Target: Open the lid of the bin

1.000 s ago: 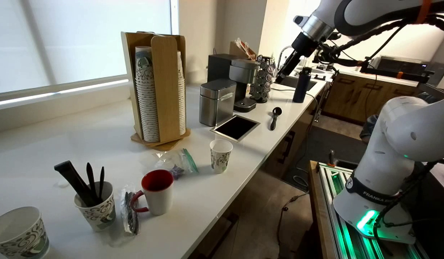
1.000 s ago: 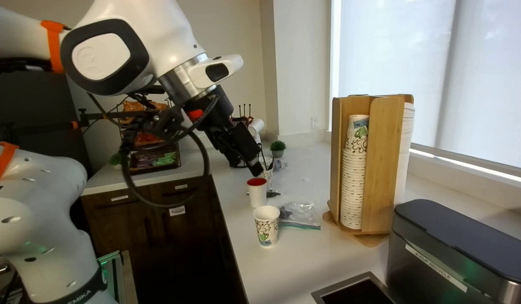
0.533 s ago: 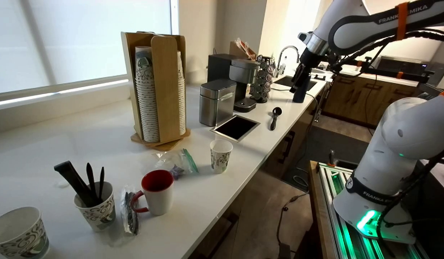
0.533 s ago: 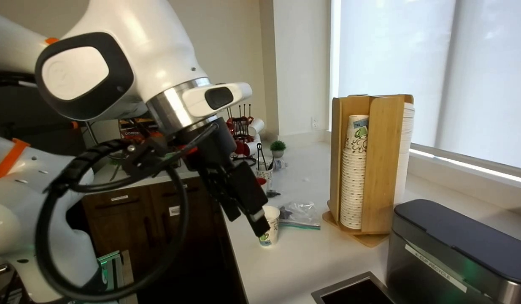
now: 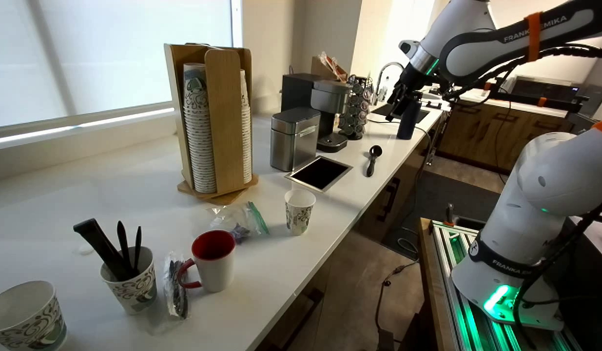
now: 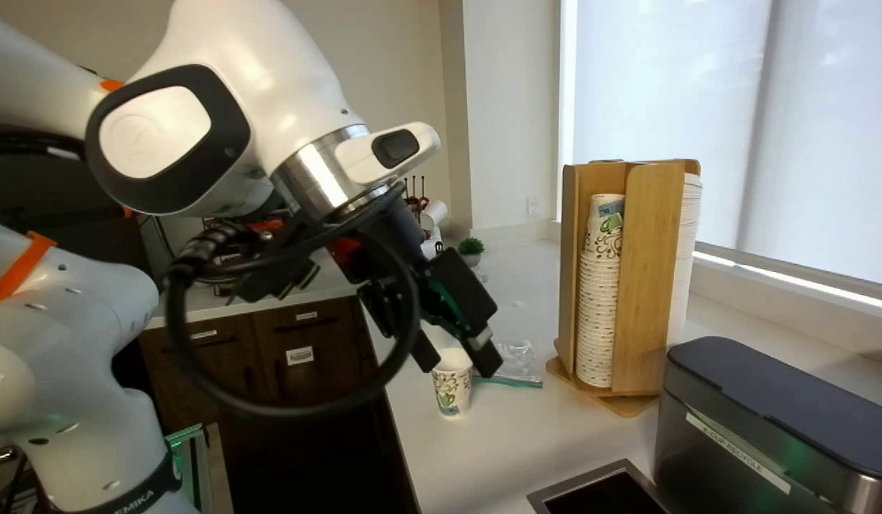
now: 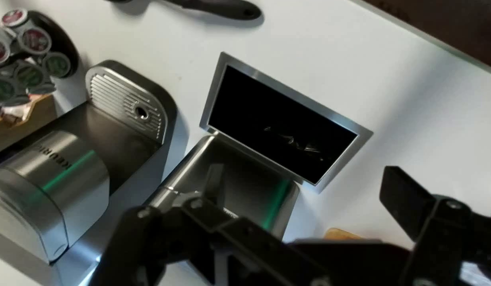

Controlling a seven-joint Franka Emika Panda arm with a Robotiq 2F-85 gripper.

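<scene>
Robotiq gripper (image 6: 458,359), hanging above the white counter (image 5: 262,273): its black fingers (image 7: 406,202) are standing well apart and grasping nothing, and in both exterior views a gap is separating them from the brushed-metal K-Cup recycle bin (image 5: 293,146). Partly hidden by a finger in the wrist view, the bin is standing upright; its flat grey lid (image 6: 783,403) is lying level on top, closed. Along the lid's edge above the paper label (image 6: 737,451), a shallow step is showing, probably the place for lifting. Alignment appears to be the step in hand, with the lifting not yet begun.

Just beside the bin's base, the metal-framed cutout (image 7: 289,93) is forming the chief hazard: a pull toward it could be tipping the bin over its edge. Fingers striking the labelled wall too low would instead be shoving the bin backward, since nothing visible is anchoring it. Fingers spread this widely could be straddling the lip without catching it, and smooth metal would be offering little friction.

Next outward, the Keurig coffee maker (image 7: 78,155) and, opposite, the wooden cup holder (image 5: 225,122) are flanking the bin; a sideways error could be knocking either. Farther off, the scoop (image 5: 372,161) is lying and the coffee-pod carousel (image 5: 355,107) is standing beyond likely reach of trouble.
</scene>
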